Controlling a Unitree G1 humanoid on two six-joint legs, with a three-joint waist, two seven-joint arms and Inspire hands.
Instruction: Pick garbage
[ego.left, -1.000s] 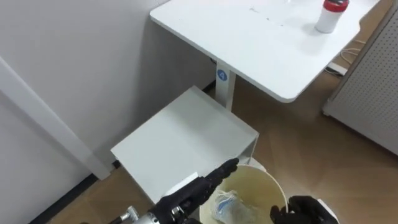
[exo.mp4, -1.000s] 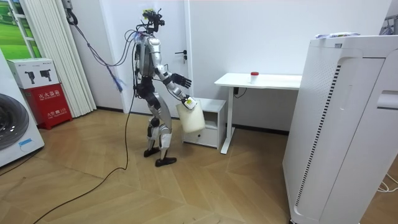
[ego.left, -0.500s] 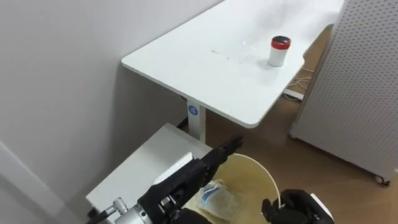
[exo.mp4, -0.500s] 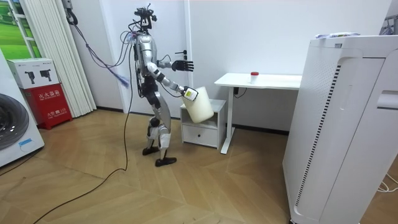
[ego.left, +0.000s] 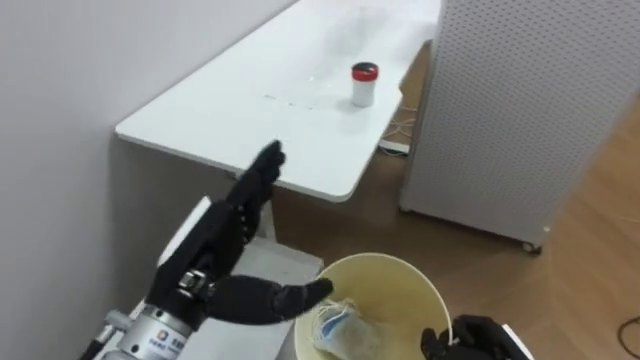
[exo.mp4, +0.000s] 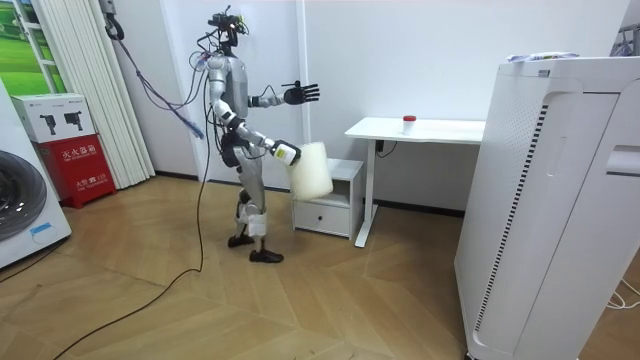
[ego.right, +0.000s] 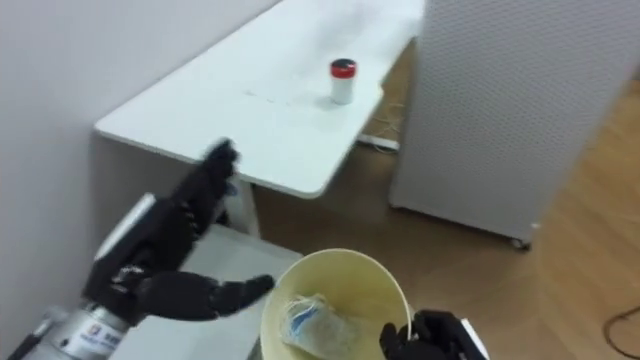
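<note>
1. Left hand: raised at the lower left, in front of the desk's near edge. Fingers are straight and together, pointing up and away, with the thumb spread out to the side. It holds nothing.
2. Desk: white, against the wall, running from the left to the top middle.
3. Cabinet: low, white, under the desk's near end and just behind the bucket.
4. Container: small, white with a red cap, upright on the far part of the desk.
5. Bucket: cream, round, open top facing the camera at the bottom middle. In the room view the robot holds it out in front of its waist, standing beside the cabinet.
6. Garbage: a crumpled pale, bluish piece lying inside the bucket on its left side.
7. Right hand: at the bottom right, dark fingers curled over the bucket's rim.
8. Perforated unit: tall, white, standing on the wooden floor to the right of the desk.
</note>
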